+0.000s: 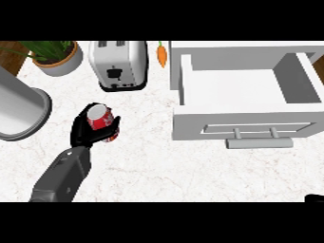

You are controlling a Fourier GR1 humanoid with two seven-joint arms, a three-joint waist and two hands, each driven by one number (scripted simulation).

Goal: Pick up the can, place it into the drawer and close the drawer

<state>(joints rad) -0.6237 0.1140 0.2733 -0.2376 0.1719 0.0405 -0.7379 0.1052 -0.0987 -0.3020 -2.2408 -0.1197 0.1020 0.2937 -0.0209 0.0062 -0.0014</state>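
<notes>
I see the left hand (89,134) clenched around the red can (99,117), well left of the open drawer (252,124). The right hand (323,199) barely shows below the drawer; I cannot tell its state.

White marbled bench with wood floor showing at its corners

The bench (192,171) has a pale stone top with faint reddish veins, evenly lit. A silver toaster (119,65) stands near its far edge. Left of the toaster sits a grey pot (58,64) with a green plant; further left and nearer, a large white cylinder on a round grey base (10,111). Just right of the toaster lies a carrot (161,54). Dark wooden floor (3,52) shows beyond the pot, far left of the toaster.
</notes>
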